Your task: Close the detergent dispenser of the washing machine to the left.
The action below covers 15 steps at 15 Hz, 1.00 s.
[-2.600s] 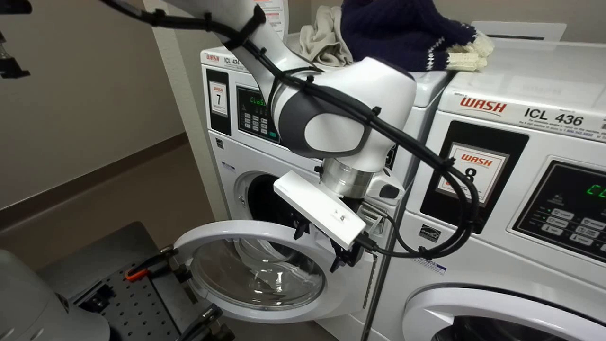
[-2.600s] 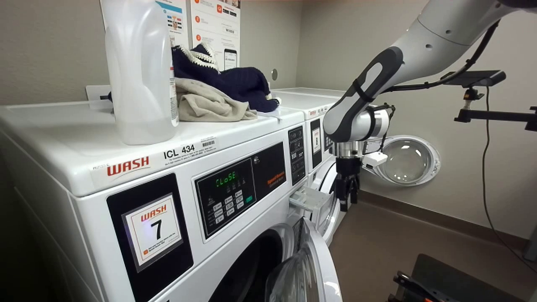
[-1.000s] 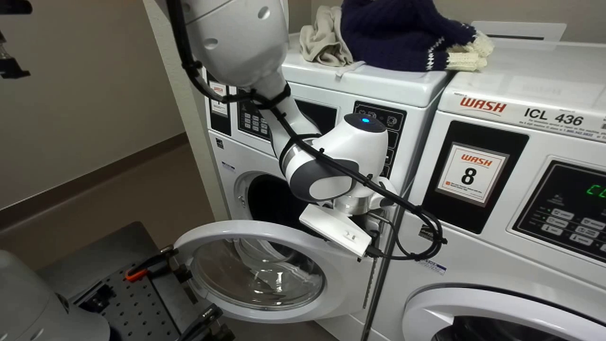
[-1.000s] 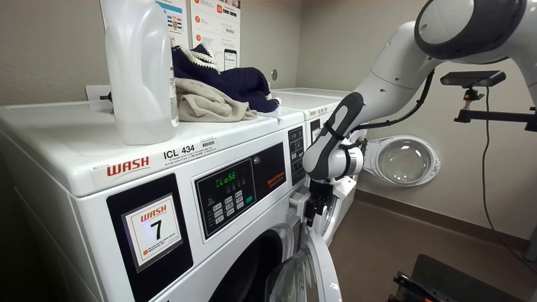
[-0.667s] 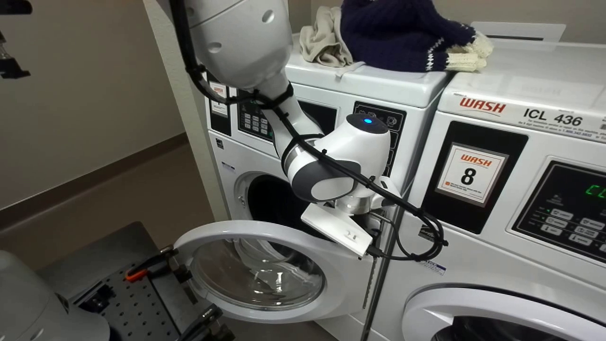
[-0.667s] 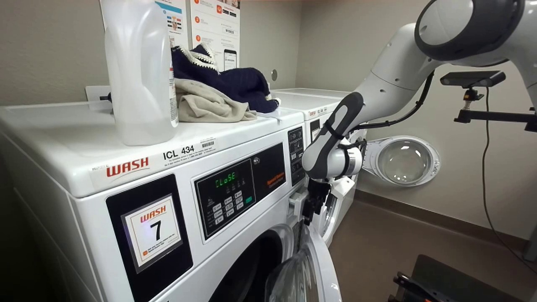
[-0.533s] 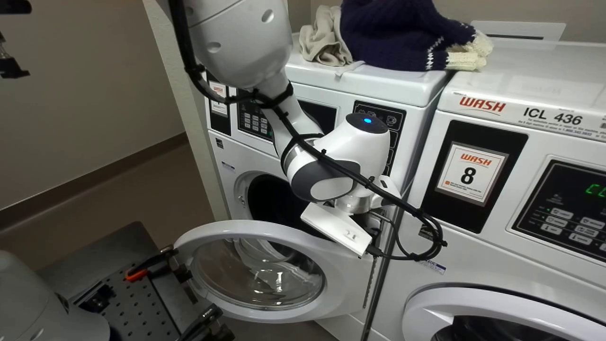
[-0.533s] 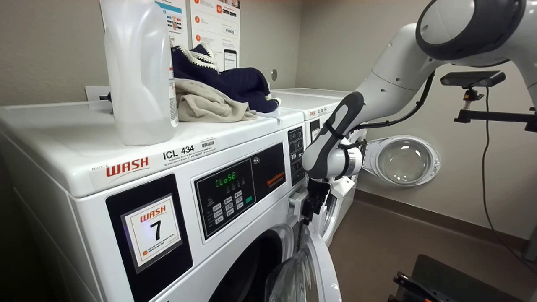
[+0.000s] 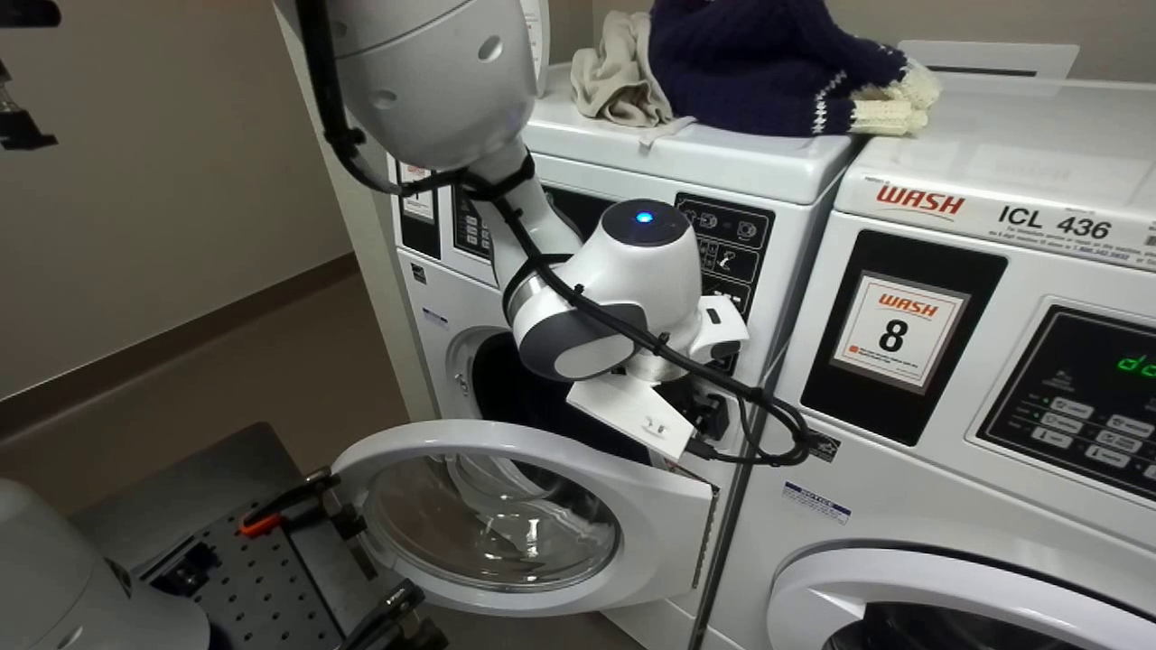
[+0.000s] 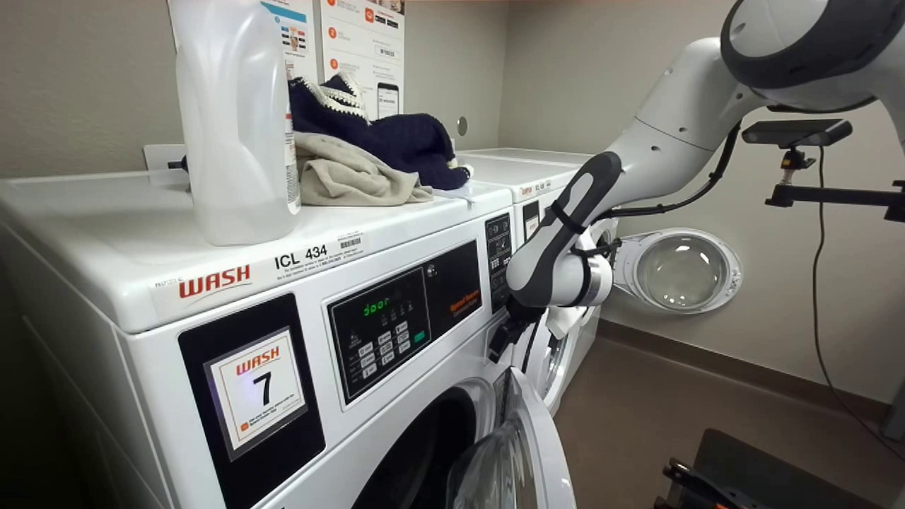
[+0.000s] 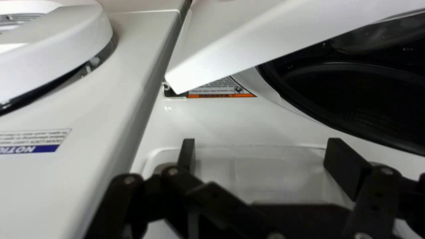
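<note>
The washing machine (image 9: 768,167) marked 7 also shows in an exterior view (image 10: 159,367) and in the wrist view (image 11: 206,119). Its display reads "door". Its round glass door (image 9: 664,533) stands open below the gripper. The white detergent dispenser (image 11: 259,176) shows in the wrist view with its front still standing out from the machine's front; the gripper hides it in both exterior views. My gripper (image 11: 260,146) is open, its fingers spread across the dispenser's front, with nothing between them. In an exterior view the gripper (image 10: 503,341) is tilted toward the machine, close against its front.
The washer marked 8 (image 9: 903,469) stands close beside. A translucent bottle (image 10: 240,141), a beige cloth (image 10: 353,177) and a navy sweater (image 10: 413,145) lie or stand on the machine's top. Another open round door (image 10: 682,276) is at the back.
The gripper has moved down to the dispenser, then in toward the machine and tilted. The dispenser, standing out before, still stands out. The display changed from "CLOSE" to "door".
</note>
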Tool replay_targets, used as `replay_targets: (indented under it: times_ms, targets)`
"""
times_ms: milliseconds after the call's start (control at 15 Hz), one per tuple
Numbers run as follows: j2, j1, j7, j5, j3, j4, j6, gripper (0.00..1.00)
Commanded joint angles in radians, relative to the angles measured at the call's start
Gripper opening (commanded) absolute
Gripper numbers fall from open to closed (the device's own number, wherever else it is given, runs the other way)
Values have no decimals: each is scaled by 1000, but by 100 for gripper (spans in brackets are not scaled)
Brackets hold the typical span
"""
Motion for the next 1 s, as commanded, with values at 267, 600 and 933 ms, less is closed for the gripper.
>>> replay_targets:
  times_ms: [267,600,933]
  targets:
    - [-43,-242,147,-276,230,-162,270,100]
    - [-190,-374,153,-186,377,-188,-31,100]
    - [-414,-434,169,-60,489,-182,-459,100]
